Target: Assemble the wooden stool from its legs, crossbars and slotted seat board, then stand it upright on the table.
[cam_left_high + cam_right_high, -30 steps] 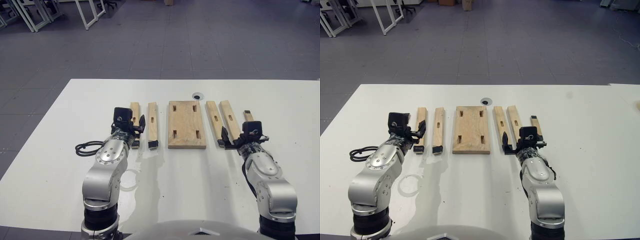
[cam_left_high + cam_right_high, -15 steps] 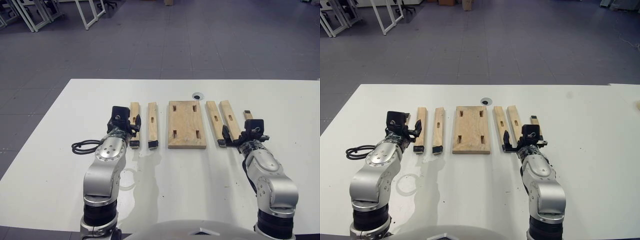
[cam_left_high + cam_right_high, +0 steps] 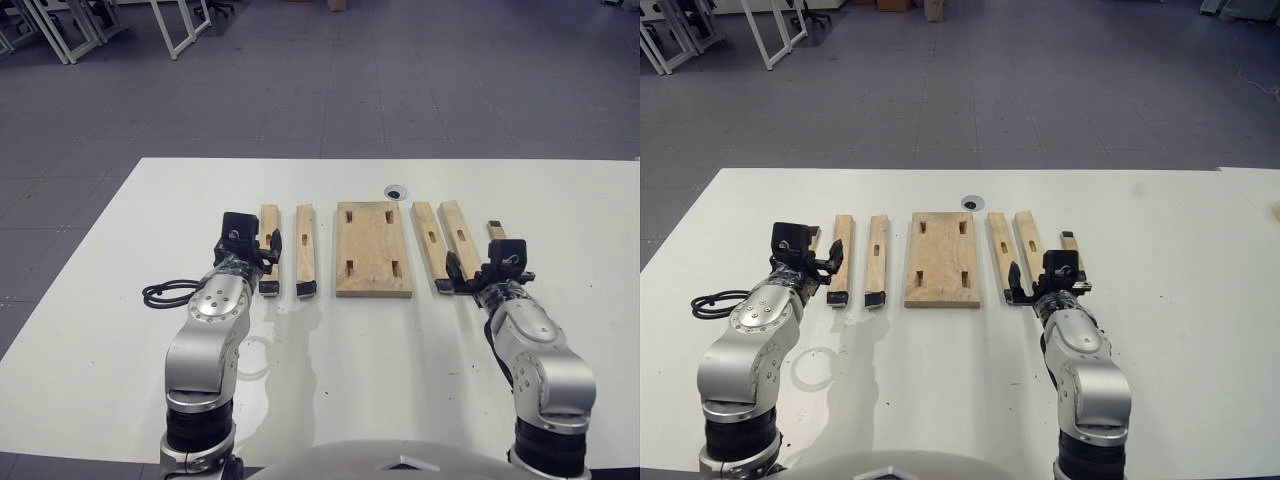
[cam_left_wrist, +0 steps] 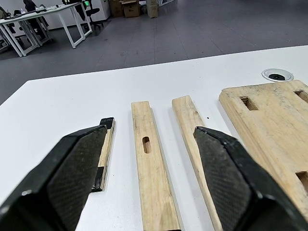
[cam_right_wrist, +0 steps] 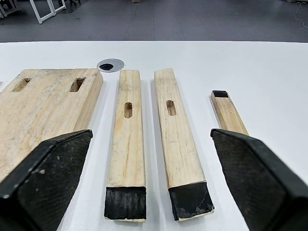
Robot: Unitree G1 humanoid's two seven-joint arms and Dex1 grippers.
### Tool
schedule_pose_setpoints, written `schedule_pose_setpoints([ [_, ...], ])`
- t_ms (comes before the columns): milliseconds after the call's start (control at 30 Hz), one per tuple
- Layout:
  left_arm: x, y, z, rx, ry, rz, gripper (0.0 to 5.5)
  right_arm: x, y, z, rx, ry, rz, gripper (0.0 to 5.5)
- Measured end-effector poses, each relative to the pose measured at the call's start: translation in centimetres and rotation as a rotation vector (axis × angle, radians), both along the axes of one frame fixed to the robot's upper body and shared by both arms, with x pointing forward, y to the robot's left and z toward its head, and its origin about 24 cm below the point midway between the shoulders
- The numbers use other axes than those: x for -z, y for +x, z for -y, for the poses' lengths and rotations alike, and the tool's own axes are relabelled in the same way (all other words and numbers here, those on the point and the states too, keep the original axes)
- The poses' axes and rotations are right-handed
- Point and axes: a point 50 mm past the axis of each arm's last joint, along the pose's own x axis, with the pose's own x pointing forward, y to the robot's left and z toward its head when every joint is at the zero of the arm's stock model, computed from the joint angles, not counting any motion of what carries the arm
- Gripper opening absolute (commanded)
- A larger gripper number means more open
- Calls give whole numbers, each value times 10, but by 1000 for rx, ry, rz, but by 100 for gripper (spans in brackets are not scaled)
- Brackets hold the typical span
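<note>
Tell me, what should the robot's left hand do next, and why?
Probably ease the open left gripper down and shut it on the pale slotted wooden leg lying between its fingers; every piece lies flat and unjoined, so something must be picked up first.

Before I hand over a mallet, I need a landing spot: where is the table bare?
Bare: the near strip in front of the seat board; the right side beyond the thin crossbar; the far edge behind the hole. Crowded: the row of legs beside the board, where the left gripper and right gripper sit, and the cable at the left.
</note>
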Motion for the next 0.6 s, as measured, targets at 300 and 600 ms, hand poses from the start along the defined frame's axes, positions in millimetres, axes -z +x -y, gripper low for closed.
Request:
schedule_pose_setpoints([
  [300,2,1,1,2,-1,-8,340,0,20,35,89,-33,-6,453],
  [600,-2,5,4,13,-3,4,340,23,53,127,101,-74,-70,453],
])
